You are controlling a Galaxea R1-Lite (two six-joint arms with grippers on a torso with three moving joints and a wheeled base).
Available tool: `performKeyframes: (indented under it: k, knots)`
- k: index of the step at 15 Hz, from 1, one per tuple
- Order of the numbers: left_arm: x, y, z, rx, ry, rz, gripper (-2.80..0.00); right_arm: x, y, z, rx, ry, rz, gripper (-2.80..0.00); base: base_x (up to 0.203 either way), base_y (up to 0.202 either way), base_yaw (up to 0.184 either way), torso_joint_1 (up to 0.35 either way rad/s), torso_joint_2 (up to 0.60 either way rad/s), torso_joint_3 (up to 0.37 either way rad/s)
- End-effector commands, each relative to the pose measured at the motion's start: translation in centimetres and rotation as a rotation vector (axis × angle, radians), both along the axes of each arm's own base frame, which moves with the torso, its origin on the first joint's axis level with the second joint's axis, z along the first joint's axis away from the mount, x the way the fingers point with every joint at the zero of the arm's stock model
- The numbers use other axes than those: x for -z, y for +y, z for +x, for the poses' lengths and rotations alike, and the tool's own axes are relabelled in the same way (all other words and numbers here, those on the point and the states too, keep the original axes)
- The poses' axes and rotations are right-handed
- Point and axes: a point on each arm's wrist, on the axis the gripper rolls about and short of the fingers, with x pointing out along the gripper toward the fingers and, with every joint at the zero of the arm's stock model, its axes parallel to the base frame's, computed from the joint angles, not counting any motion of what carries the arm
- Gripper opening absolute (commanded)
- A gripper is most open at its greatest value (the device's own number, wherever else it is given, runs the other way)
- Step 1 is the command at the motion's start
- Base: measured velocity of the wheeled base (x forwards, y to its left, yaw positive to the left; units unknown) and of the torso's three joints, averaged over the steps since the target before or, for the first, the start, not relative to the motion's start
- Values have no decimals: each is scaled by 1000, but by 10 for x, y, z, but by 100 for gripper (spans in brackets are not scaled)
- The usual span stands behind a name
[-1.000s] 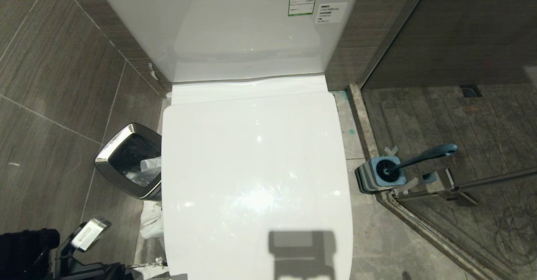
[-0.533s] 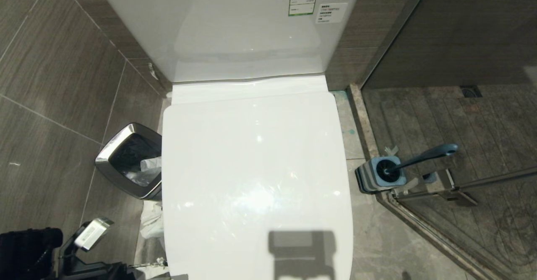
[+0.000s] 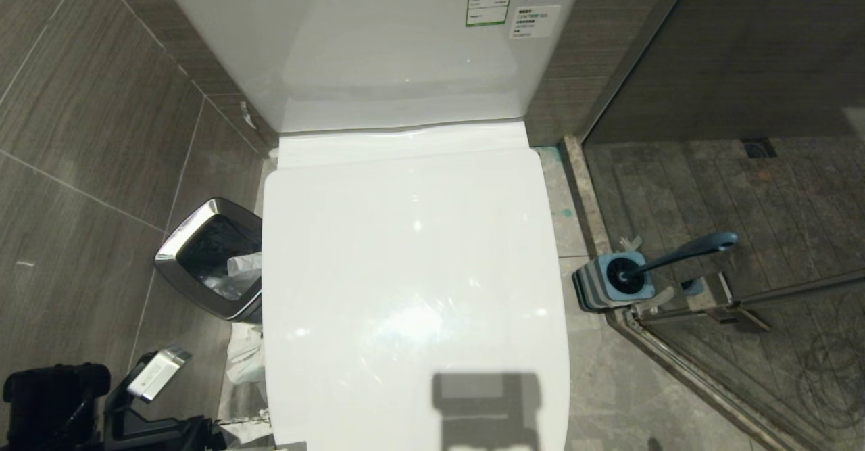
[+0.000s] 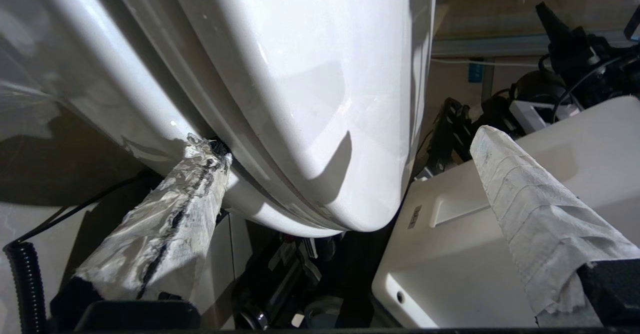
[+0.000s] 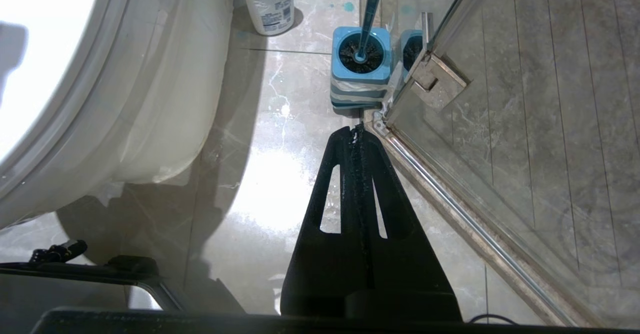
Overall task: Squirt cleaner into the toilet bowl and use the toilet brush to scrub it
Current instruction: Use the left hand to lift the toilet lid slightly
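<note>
The white glossy toilet (image 3: 412,268) fills the centre of the head view, lid down over the toilet bowl, which is hidden. At mid-left, a square-rimmed steel waste bin (image 3: 177,251) holds crumpled clear plastic. At mid-right, the square blue-grey holder (image 3: 611,282) carries the toilet brush (image 3: 682,251), black bristles down inside, slim handle leaning toward the right. In the right wrist view the cleaner (image 5: 266,1), a white bottle, stands on the marbled floor at the top, between toilet and holder. Lower left, the left end effector (image 4: 350,174) has its paper-wrapped fingers spread wide at the toilet's front edge. The right end effector (image 5: 356,129) hangs pressed together, empty.
</note>
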Motion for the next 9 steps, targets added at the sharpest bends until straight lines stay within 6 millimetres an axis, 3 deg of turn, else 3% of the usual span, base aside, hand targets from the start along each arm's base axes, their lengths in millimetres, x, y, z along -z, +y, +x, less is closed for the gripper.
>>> performKeyframes:
  k: [1,9]
  knots:
    - [1,-4,0,23,8,-2,0,0,0,0,-1,1,-1,-280,0,0,0,0,0,0]
    - [-11,-18,-14,112,7,-10,0,0,0,0,-2,1,-1,-280,0,0,0,0,0,0]
